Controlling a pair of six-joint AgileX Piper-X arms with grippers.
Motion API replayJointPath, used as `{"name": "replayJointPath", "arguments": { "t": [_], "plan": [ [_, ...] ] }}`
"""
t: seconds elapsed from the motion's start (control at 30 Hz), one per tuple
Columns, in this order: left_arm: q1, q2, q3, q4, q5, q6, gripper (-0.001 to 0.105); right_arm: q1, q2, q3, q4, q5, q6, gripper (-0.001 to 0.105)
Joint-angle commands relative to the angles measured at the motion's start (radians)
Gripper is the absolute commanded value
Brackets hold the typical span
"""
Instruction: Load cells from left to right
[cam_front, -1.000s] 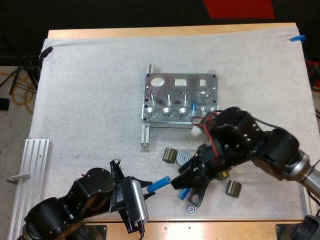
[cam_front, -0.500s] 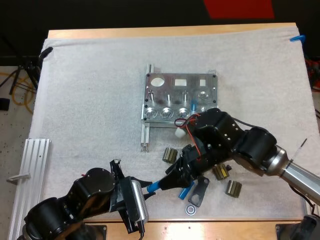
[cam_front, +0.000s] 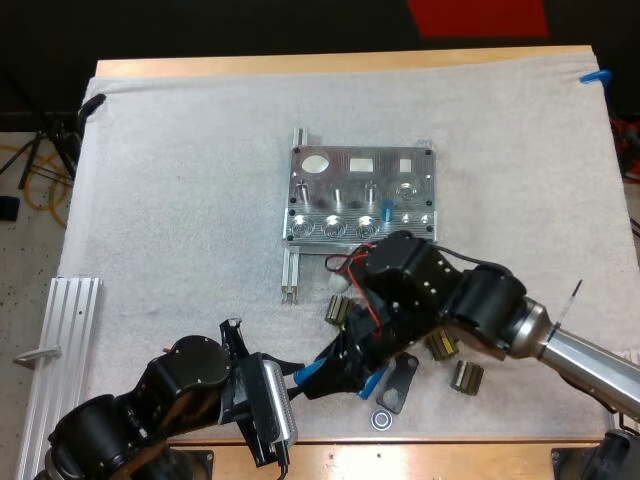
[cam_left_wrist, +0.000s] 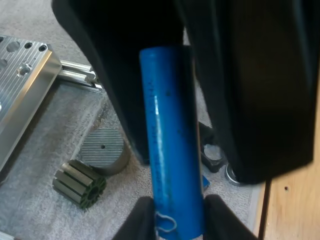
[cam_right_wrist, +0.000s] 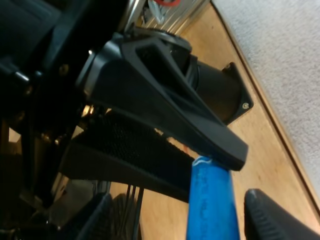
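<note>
Near edge of the mat, left of centre: my left gripper (cam_front: 293, 378) is clenched on the blue cylinder (cam_left_wrist: 172, 145), its fingers (cam_left_wrist: 142, 220) pressing the cylinder's near end from both sides.
Cylinder axis: I see the long axis held well above the white mat (cam_front: 180, 200). It runs from my left gripper toward the right and slightly far, and the free end points into my right gripper (cam_front: 322, 372).
Right gripper: released, with one finger on each side of the cylinder's free end. From its own wrist view the fingers (cam_right_wrist: 280, 220) stand clear of the blue surface.
Fixture: the metal fixture (cam_front: 360, 195) sits mid-mat, far of both grippers and well apart from the cylinder.
Loose parts: a ribbed dark part (cam_left_wrist: 80, 182) and a round grey disc (cam_left_wrist: 102, 150) lie just beside each other on the mat, between fixture and cylinder.
Left near corner: an aluminium rail (cam_front: 60, 340) lies along the mat's edge.
</note>
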Motion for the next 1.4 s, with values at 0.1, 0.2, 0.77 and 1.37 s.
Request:
{"name": "replayJointPath", "arguments": {
  "t": [0.1, 0.2, 0.77, 1.37],
  "plan": [
    [-0.001, -0.004, -0.008, -0.003, 0.007, 0.002, 0.0, 0.011, 0.017, -0.003, -0.006, 0.025, -0.003, 0.036],
    [-0.001, -0.004, -0.008, -0.003, 0.007, 0.002, 0.0, 0.018, 0.017, -0.003, -0.006, 0.054, -0.003, 0.014],
    [-0.001, -0.004, -0.038, -0.003, -0.029, -0.04, 0.095, 0.018, 0.017, -0.053, 0.008, 0.205, -0.012, 0.0],
    [0.435, 0.061, -0.041, -0.154, 0.11, -0.088, 0.097, -0.199, 0.035, -0.239, 0.296, 0.595, -0.154, 0.0]
  ]
}}
